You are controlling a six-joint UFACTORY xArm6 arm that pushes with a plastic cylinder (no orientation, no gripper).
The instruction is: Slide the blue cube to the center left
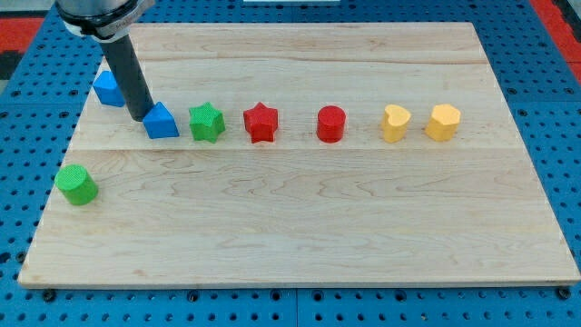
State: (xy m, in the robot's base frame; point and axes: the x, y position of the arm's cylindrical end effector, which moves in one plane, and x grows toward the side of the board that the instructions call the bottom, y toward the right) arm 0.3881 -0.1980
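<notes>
Pale wooden boards, laid edge to edge with visible grain, form the rectangular surface (300, 236), which rests on a blue pegboard (558, 136) dotted with holes; a red strip shows at the view's top corners.

Eight small matte plastic blocks sit on the wood. Two are blue: a blue cube (109, 88) near the view's upper left, and a blue block with a peaked top (162, 121) just to its lower right. Two are green: a green star (207, 123) and a green cylinder (76, 184) alone at the view's lower left. Two are red: a red star (260, 123) and a red cylinder (331, 123). Two are yellow: a yellow heart-like block (395, 123) and a yellow hexagonal block (443, 122). Six of them form a spaced row across the middle.

One dark rod descends from the view's top left. My tip (141, 117) stands between the two blue blocks, just beside the peaked one. No gripper is fitted, so nothing is grasped.
</notes>
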